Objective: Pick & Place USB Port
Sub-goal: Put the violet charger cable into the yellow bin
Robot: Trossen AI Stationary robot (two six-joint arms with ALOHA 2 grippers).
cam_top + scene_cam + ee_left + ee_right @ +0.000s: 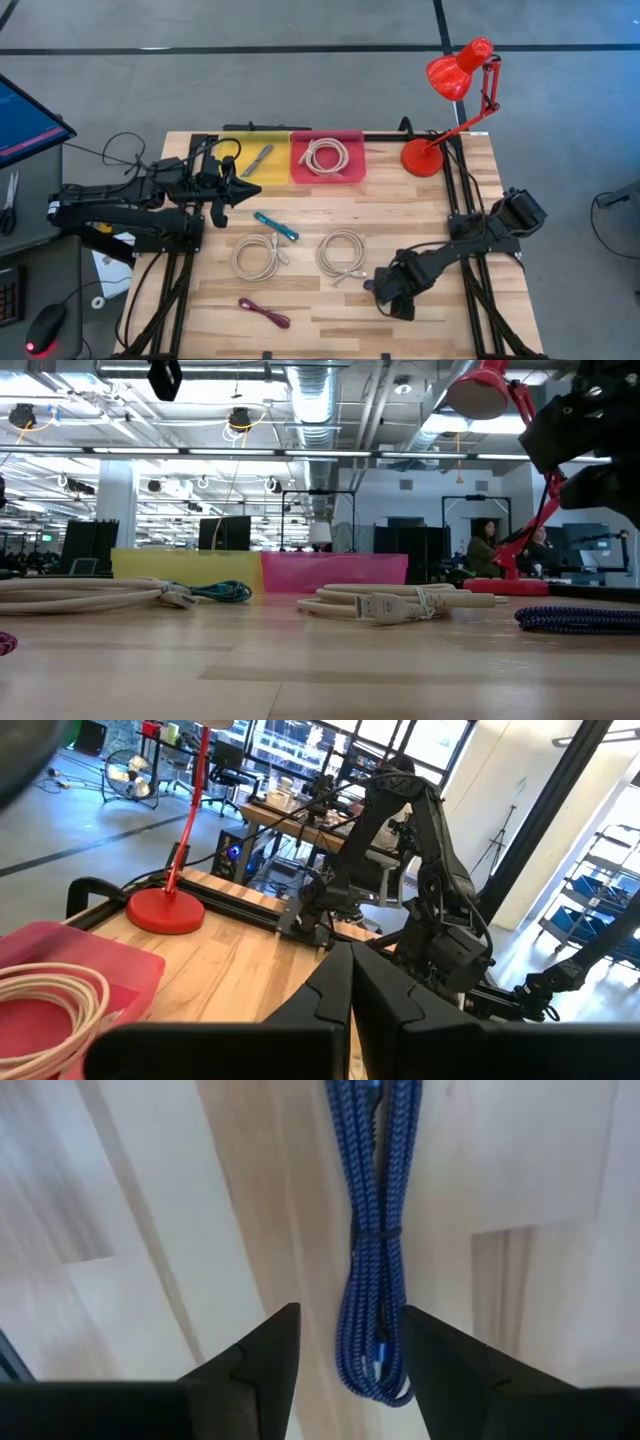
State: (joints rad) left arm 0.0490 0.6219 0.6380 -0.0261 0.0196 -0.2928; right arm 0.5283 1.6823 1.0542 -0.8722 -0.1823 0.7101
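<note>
A blue braided USB cable, tied in a long bundle, lies flat on the wooden table near its right front. In the high view only a small end of the cable shows beside my right arm; the low view shows the cable lying on the tabletop. My right gripper points down over it, open, one finger on each side of the bundle's end. I cannot tell whether a finger touches it. My left gripper is shut and level at the far left, holding nothing.
Two white cable coils, a teal cable and a maroon cable lie mid-table. At the far edge stand a pink bin holding a white cable, a yellow bin and a red desk lamp.
</note>
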